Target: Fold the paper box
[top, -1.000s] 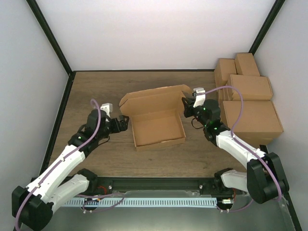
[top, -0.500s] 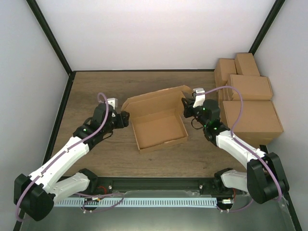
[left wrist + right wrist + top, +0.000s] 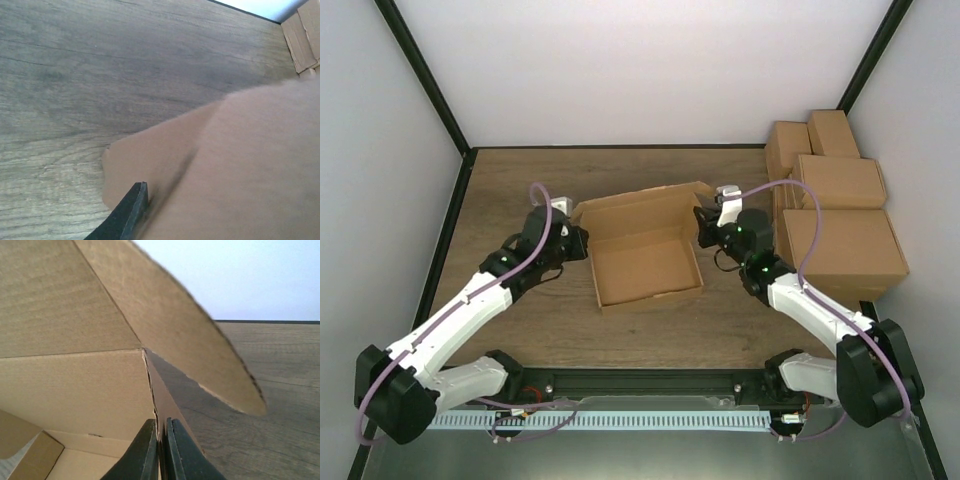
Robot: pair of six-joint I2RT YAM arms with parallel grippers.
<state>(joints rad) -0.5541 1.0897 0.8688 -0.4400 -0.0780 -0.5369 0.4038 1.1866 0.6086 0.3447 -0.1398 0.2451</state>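
The paper box [image 3: 645, 265] lies open in the middle of the table, a shallow brown carton with its lid flap raised at the back. My left gripper [image 3: 578, 240] is at the box's left rear corner. In the left wrist view one black finger [image 3: 127, 212] presses against the cardboard [image 3: 240, 165], and the other finger is hidden behind it. My right gripper [image 3: 700, 228] is shut on the box's right side wall [image 3: 161, 390], with that thin wall pinched between both fingers [image 3: 145, 450]. The lid flap [image 3: 165, 315] rises above it.
Several finished brown cartons [image 3: 835, 215] are stacked against the right wall, close behind my right arm. Bare wooden table [image 3: 510, 180] lies left and behind the box. Black frame posts run along both side walls.
My left gripper moved up and right to the box's left rear corner and closed from wide open onto the cardboard. The box shifted slightly. My right gripper kept its hold.
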